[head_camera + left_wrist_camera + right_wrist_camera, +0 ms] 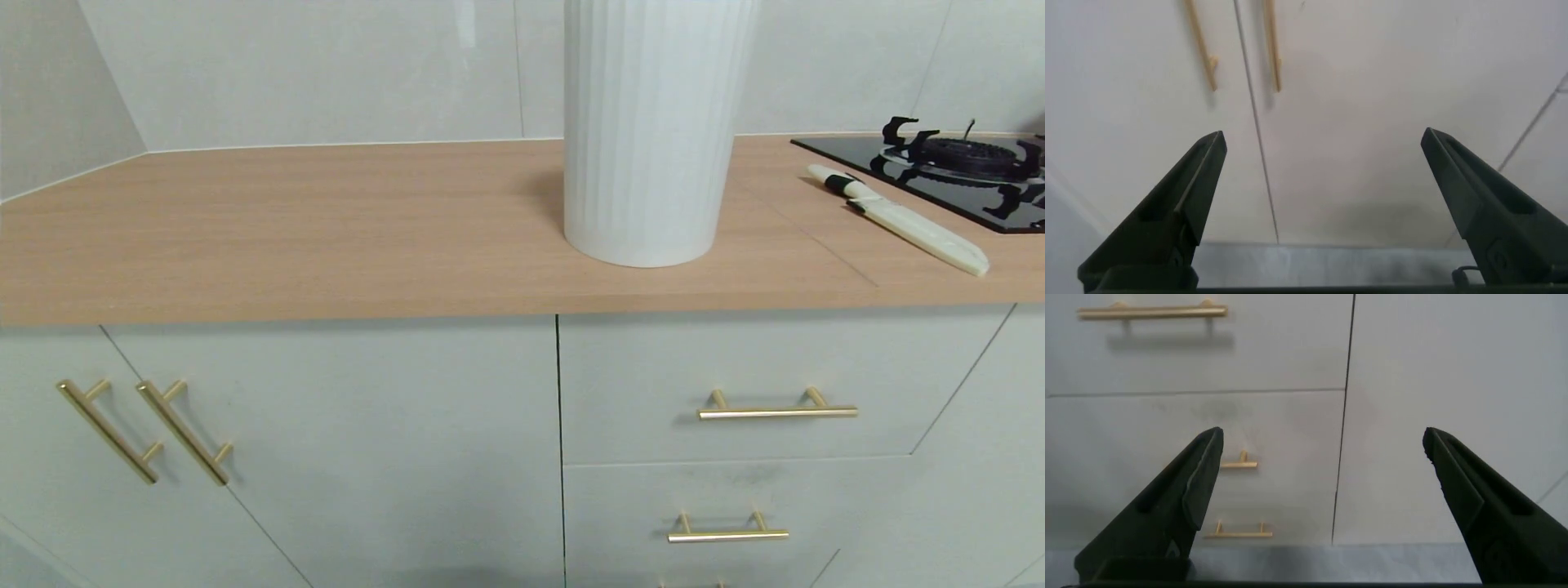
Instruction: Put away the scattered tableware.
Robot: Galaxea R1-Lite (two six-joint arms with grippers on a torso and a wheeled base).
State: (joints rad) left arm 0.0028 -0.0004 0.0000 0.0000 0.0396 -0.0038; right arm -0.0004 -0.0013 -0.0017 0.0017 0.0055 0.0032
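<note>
We hold the left gripper (1323,135) before the cabinet doors (1372,106) and the right gripper (1323,433) before the drawers (1192,367) — both spread wide, empty — while the knife (898,219) lies on the counter (326,237) between the white ribbed container (649,131) and the stove (955,167).

Ribbed white container (649,147) upright on wooden counter (286,237), knife (898,219) (cream, black-banded) beside hob (963,167)
</note>
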